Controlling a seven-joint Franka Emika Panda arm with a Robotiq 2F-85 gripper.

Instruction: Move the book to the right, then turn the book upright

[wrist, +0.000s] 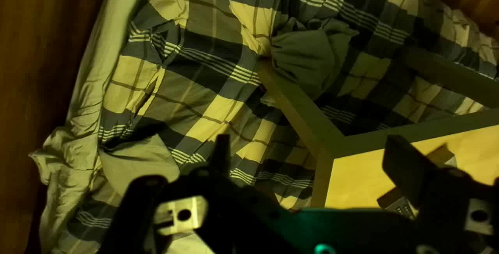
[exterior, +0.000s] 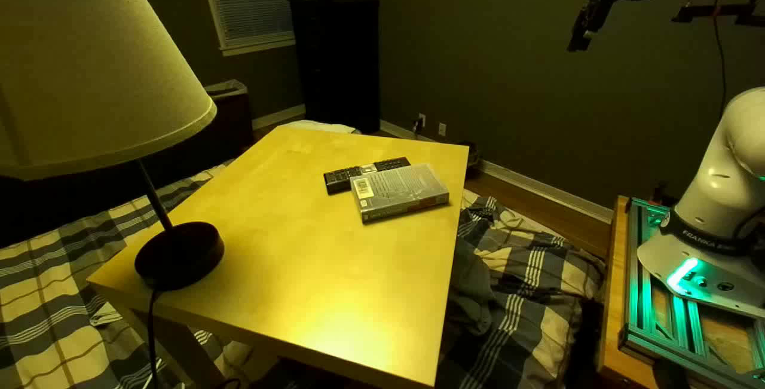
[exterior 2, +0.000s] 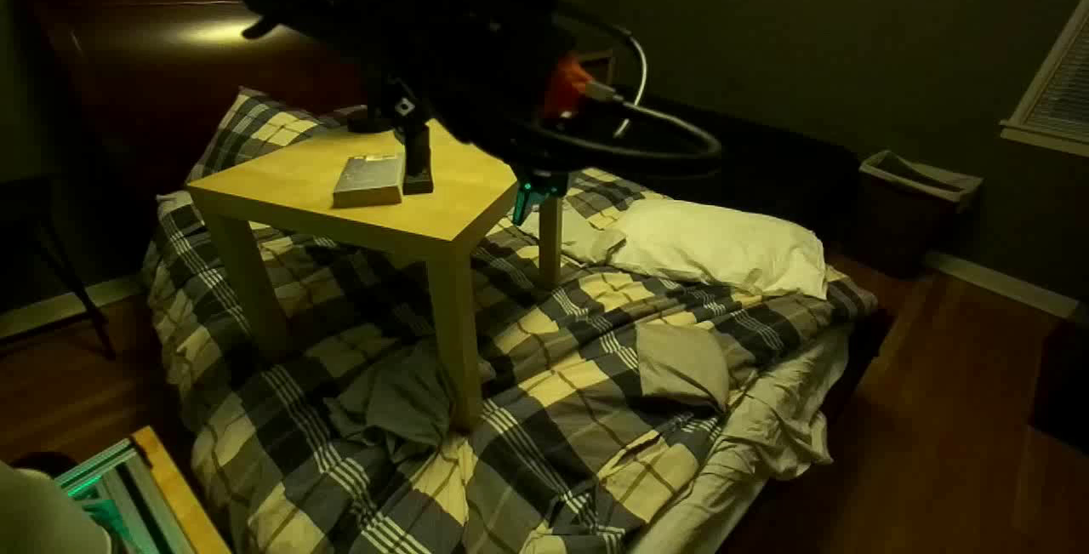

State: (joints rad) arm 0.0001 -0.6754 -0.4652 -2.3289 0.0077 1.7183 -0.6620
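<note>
The book (exterior: 399,193) lies flat on the pale wooden table (exterior: 287,245), near the edge facing the robot. It is a thin grey rectangle with printed text and a barcode label. It also lies flat in an exterior view (exterior 2: 370,179). In the wrist view it is mostly hidden behind a finger. My gripper (exterior: 578,47) is raised well above and away from the book. In the wrist view my gripper (wrist: 308,141) has its fingers wide apart with nothing between them. Bedding and a table corner show below it.
A black remote (exterior: 367,169) lies against the book's far side; part shows in the wrist view (wrist: 397,204). A lamp (exterior: 179,254) stands at a table corner. The table stands on a bed with plaid bedding (exterior 2: 553,418). A white pillow (exterior 2: 723,243) lies beyond.
</note>
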